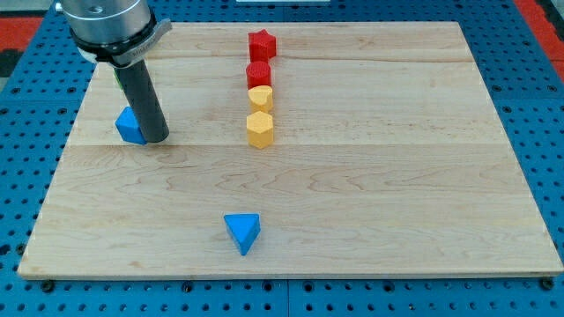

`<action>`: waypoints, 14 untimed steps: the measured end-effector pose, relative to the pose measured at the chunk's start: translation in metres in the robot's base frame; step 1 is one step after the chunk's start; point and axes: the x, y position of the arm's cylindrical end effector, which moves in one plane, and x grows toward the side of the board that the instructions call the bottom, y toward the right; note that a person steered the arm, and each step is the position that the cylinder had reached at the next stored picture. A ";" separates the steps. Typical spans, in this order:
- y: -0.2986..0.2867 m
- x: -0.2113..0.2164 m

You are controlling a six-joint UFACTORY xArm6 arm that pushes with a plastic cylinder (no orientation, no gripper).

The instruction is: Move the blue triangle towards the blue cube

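One blue triangle (242, 232), one blue cube (130, 126) touching my tip (157, 138), two red blocks (260, 58), two yellow blocks (260, 114)

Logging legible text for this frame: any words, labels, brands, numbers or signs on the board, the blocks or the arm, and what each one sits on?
None: no text is readable on the wooden board, on the blue triangle, the blue cube and the red and yellow blocks, or on the arm above my tip.
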 end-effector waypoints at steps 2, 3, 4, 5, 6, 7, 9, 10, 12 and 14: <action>-0.035 -0.003; -0.035 -0.018; -0.035 -0.034; -0.012 -0.024; 0.044 0.039; 0.170 0.045; 0.234 0.191; 0.171 0.184; 0.020 0.104; 0.070 0.089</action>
